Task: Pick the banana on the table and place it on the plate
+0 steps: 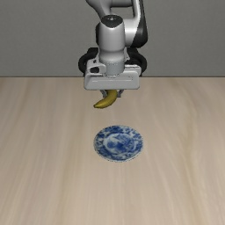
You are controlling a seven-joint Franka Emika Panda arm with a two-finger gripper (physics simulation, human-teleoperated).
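Surface: light wood grain. Its far edge runs straight across the upper part of the exterior view, against a plain grey wall. Bare wood extends on both sides of the items and below them to the frame borders, leaving wide open room all round.

Plate: blue-and-white patterned, lying flat near the centre of the surface, with bare wood around its whole rim.

Banana: located above the plate in the view, a little to the exterior view's left of it, with a strip of bare wood between the two. It hangs tilted, its upper end up inside the tool and its tip pointing down toward the exterior view's left. Whether it is clear of the surface cannot be determined.

Tool: fingers drawn close together, clamped on the banana's upper end.

Arm: descends steeply from the top of the frame, with the wrist vertical and the tool pointing straight down near the surface's far edge.
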